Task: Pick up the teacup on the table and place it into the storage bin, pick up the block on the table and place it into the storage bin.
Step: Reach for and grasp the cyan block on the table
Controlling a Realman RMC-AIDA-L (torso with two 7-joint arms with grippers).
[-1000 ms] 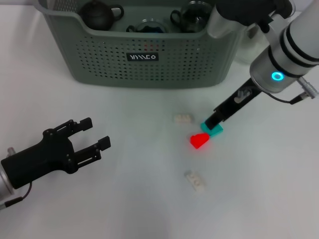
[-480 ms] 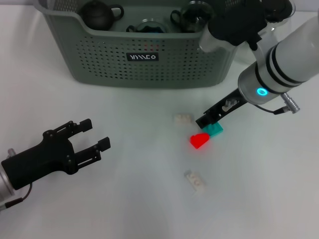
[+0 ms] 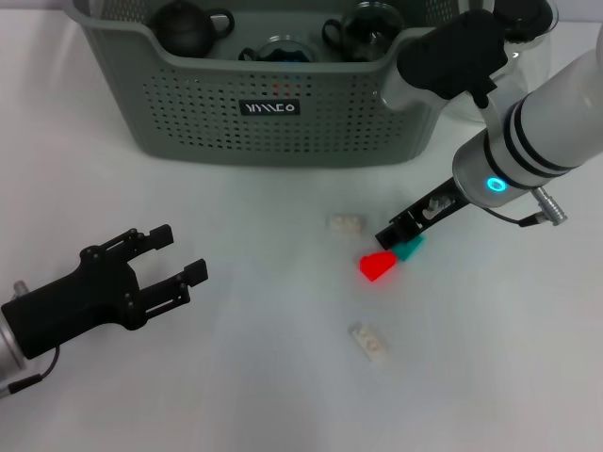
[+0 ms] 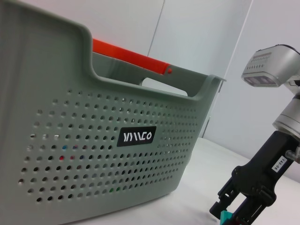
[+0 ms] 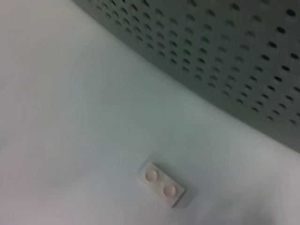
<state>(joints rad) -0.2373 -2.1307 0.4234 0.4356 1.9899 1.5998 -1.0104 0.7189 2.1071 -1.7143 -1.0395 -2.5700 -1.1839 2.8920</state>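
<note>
The grey-green storage bin [image 3: 283,113] stands at the back of the white table, and its perforated wall fills the left wrist view [image 4: 93,154]. Dark tea vessels [image 3: 188,26] lie inside it; no teacup shows on the table. A teal block [image 3: 412,250] and a red block [image 3: 378,266] lie side by side on the table. My right gripper [image 3: 394,235] is low over the teal block, open, with the block between its fingers [image 4: 226,216]. My left gripper [image 3: 179,254] is open and empty, low at the front left.
A white two-stud block [image 3: 346,224] lies left of the right gripper and also shows in the right wrist view [image 5: 161,183]. Another white block [image 3: 369,342] lies nearer the front. A clear glass pitcher [image 3: 532,24] stands behind the right arm.
The right gripper's tip has shifted left and a little down, now covering more of the teal block. The left arm has not moved.
</note>
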